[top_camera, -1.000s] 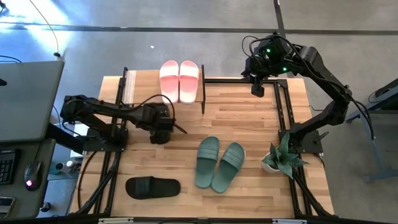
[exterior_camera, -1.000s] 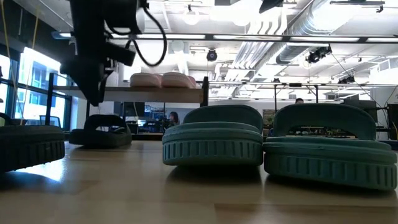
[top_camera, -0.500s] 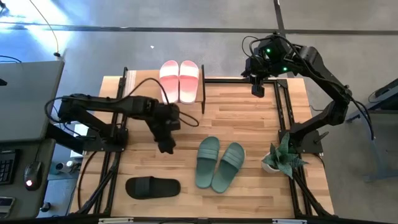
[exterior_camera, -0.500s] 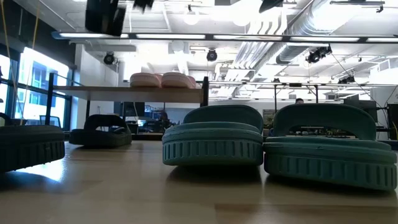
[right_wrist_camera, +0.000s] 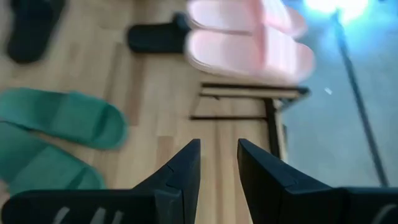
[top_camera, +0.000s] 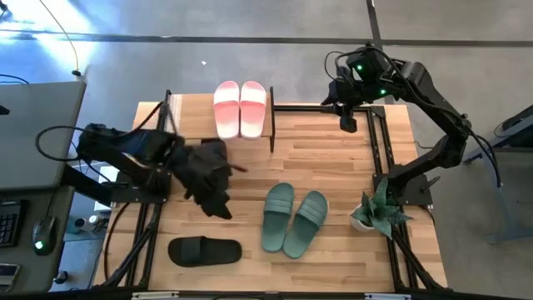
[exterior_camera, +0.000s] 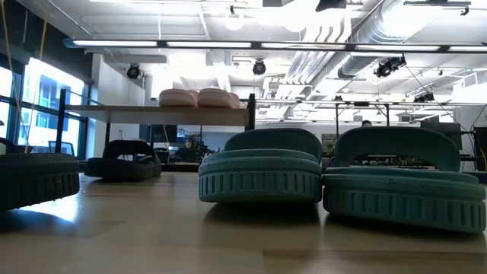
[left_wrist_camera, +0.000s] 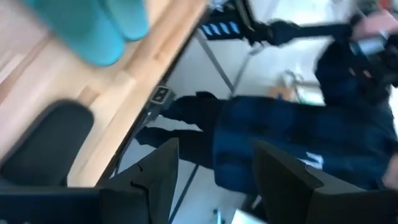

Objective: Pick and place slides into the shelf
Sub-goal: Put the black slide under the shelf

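Observation:
Two pale pink slides [top_camera: 240, 108] lie side by side on the right half of the shelf's top board [top_camera: 179, 117]. One black slide [exterior_camera: 122, 161] sits on the level below the board. Another black slide [top_camera: 204, 250] lies near the table's front left. The green pair [top_camera: 293, 218] rests on the tabletop at middle front. My left gripper [top_camera: 221, 208] hangs open, high above the table between the shelf and the front black slide, with nothing between its fingers [left_wrist_camera: 155, 174]. My right gripper [top_camera: 348, 125] waits raised at the far right, open and holding nothing [right_wrist_camera: 219, 152].
A small potted plant [top_camera: 375, 212] stands at the table's front right. A person in dark blue [left_wrist_camera: 298, 137] shows beyond the table edge in the left wrist view. A desk with a keyboard [top_camera: 12, 221] sits left of the table. Bare wood [top_camera: 333, 167] lies between shelf and plant.
My left gripper has risen from beside the shelf's lower level, out of the low view's top, drifting toward the table's near edge and rolling as it climbed. It stays open and holds nothing. The black slide under the shelf board has kept its place.

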You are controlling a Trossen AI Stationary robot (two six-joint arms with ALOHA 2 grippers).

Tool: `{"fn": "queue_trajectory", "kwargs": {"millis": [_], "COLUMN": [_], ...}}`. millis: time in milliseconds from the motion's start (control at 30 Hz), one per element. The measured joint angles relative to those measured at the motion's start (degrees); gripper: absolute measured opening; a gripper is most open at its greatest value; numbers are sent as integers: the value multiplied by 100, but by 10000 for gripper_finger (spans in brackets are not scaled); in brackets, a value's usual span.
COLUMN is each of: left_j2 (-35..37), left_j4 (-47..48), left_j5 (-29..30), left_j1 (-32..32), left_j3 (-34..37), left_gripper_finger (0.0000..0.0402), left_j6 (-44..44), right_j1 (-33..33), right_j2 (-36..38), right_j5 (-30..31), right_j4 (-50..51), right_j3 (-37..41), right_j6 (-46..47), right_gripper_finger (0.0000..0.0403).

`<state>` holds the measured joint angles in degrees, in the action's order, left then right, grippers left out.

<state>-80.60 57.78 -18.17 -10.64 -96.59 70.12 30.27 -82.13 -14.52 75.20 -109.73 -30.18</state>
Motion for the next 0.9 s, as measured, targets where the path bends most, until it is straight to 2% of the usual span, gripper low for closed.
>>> {"fn": "queue_trajectory", "kwargs": {"millis": [100, 200, 367, 533, 633, 733, 900], "left_j2": [0, -59, -422, -1002, -1405, -1750, -2427], "left_j4": [535, 1108, 2086, 3007, 3213, 3246, 3245], "left_j5": [666, 1011, 886, 129, -280, -300, -300], "left_j1": [-467, -894, -1440, -1742, -1803, -1786, -1775], "left_j3": [-168, -182, -182, -182, -135, -18, 172], "left_gripper_finger": [188, 188, 188, 188, 188, 188, 188], "left_j6": [805, 1766, 3356, 4476, 4670, 4637, 4052], "right_j1": [101, 270, 558, 679, 688, 688, 686], "right_j2": [0, 0, 0, 0, 0, 0, 1], "right_j5": [-665, -1003, -1454, -1553, -1553, -1561, -1568], "right_j4": [-15, -66, -78, -128, -207, -310, -393], "right_j3": [0, 0, 0, 0, 0, 0, 0], "right_j6": [-162, -215, -328, -332, -332, -332, -332], "right_gripper_finger": [96, 96, 96, 96, 96, 96, 96]}}
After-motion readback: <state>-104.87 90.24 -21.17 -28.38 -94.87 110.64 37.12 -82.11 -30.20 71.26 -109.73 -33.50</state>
